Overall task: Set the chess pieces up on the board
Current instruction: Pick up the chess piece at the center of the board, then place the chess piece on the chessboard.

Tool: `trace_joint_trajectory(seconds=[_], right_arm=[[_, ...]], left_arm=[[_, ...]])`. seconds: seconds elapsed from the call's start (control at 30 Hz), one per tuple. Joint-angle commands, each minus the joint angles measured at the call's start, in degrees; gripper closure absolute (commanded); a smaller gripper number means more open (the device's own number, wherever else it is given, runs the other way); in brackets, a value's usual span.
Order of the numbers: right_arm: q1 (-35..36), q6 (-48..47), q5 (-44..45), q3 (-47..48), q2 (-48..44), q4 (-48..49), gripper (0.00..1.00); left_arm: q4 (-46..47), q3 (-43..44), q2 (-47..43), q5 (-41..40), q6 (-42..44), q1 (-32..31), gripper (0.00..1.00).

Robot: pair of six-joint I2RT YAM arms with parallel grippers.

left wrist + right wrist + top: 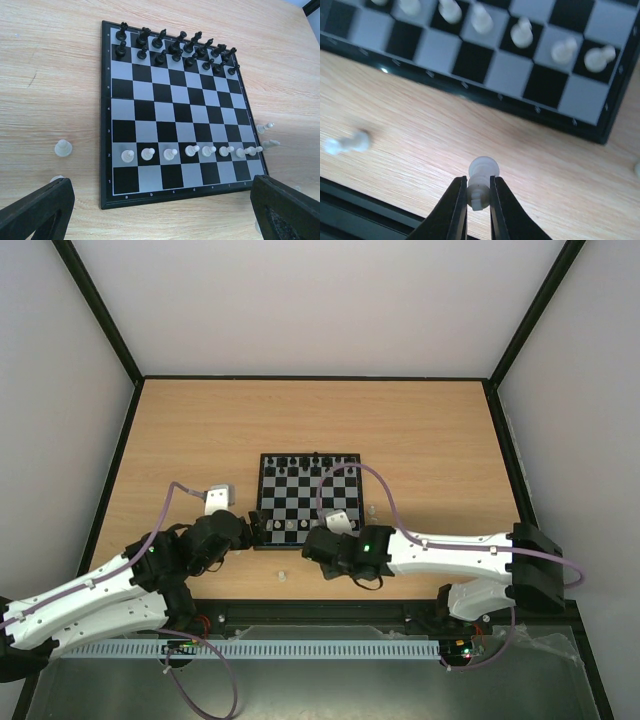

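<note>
Left pincer (256, 529), jaws wide and empty, hovers at the 8 o'clock corner of the board (165, 110). Black's two ranks stand at 12 o'clock and the white pawns (171, 153) line the second rank at 6 o'clock. Right pincer (479, 185) is clamped on a white piece (483, 169) just off the near rim. Probable next move: lift it, carry it toward 12 o'clock and seat it upright on the vacant back rank.

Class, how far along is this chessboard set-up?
Done: black pieces fill two far rows of the board; white pawns line their row. In hand: the right gripper pinches a white piece. Left: white's back row empty; loose white pieces lie beside it.
</note>
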Motion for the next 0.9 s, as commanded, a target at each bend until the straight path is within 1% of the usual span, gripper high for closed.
trace_joint_trajectory(seconds=[0.0, 0.13, 0.33, 0.87], right_arm=[[-0.8, -3.4, 4.6, 7.9, 2.7, -5.7, 0.89], [-4.5, -7.7, 2.1, 11.9, 7.4, -4.4, 0.89], [-9.0, -12.2, -2.1, 13.8, 13.1, -1.3, 0.9], [-12.5, -15.7, -7.0, 16.8, 19.7, 2.1, 0.91]], left_arm=[[0.7, -0.7, -0.4, -0.1, 0.2, -0.1, 0.01], [0.6, -0.6, -0.7, 0.0, 0.2, -0.2, 0.01], [0.6, -0.6, -0.6, 0.2, 0.4, -0.1, 0.0], [0.8, -0.5, -0.4, 0.1, 0.8, -0.1, 0.01]])
